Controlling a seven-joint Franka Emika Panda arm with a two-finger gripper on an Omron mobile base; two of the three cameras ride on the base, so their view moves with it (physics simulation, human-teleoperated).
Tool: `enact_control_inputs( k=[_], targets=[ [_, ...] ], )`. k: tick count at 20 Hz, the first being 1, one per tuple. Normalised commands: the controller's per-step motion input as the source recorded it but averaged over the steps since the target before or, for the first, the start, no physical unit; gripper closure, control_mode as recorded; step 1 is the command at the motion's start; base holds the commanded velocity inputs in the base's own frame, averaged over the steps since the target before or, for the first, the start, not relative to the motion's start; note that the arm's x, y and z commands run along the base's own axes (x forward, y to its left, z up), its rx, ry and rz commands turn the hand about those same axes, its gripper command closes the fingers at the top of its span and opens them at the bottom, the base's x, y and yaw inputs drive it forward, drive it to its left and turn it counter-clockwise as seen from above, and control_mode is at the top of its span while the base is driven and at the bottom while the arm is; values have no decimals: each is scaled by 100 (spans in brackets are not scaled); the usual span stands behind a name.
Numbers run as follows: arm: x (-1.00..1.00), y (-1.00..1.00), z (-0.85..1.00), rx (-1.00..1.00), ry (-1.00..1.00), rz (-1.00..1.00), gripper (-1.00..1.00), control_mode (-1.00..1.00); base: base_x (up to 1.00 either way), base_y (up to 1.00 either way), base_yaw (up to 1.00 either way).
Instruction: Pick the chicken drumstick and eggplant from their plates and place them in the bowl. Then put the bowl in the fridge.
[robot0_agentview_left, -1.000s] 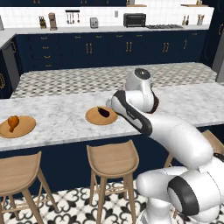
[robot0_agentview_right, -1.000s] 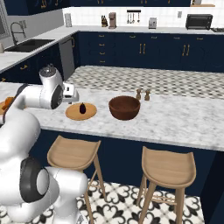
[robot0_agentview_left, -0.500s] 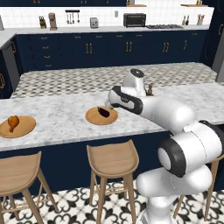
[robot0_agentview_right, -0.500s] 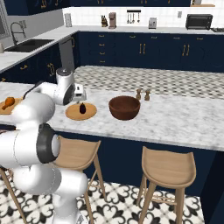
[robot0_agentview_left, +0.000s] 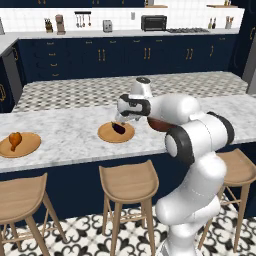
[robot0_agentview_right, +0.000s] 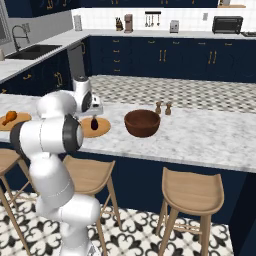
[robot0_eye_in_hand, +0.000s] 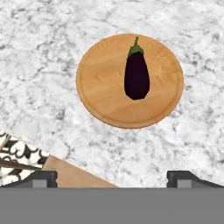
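Note:
The dark purple eggplant (robot0_eye_in_hand: 136, 76) lies on a round tan plate (robot0_eye_in_hand: 100, 87), stem pointing away from me. My gripper (robot0_eye_in_hand: 113, 179) hovers just above that plate, open, with nothing between its fingertips (robot0_eye_in_hand: 41, 177). From the left base view the gripper (robot0_agentview_left: 120, 119) hangs over the eggplant (robot0_agentview_left: 118, 128) and its plate (robot0_agentview_left: 107, 134). The orange-brown drumstick (robot0_agentview_left: 15, 139) rests on the other plate (robot0_agentview_left: 27, 147) at the far left. The reddish-brown bowl (robot0_agentview_right: 142, 122) stands to the right of the eggplant plate (robot0_agentview_right: 102, 129). The fridge is out of view.
The marble island counter (robot0_agentview_left: 65, 130) carries everything. Two small shakers (robot0_agentview_right: 163, 108) stand behind the bowl. Wooden stools (robot0_agentview_left: 127, 175) (robot0_agentview_right: 192, 192) line the counter's near side. Navy cabinets and a back counter with appliances (robot0_agentview_left: 153, 22) run along the far wall.
The arm has changed its pose, bringing the hand only slightly across from close by to just over the eggplant plate. The jaws have stayed open. Nothing on the counter has moved.

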Motion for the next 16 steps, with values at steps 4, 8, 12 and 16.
enact_control_inputs(
  k=[4,8,12,16],
  targets=[
    [48,26,-65,-9,3,0,-100,-100,0,0,0],
    [39,12,-57,-9,1,0,-100,-100,0,0,0],
    [56,2,-28,-6,3,0,-100,-100,0,0,0],
    [60,0,-17,-5,0,1,-100,-100,0,0,0]
  ],
)
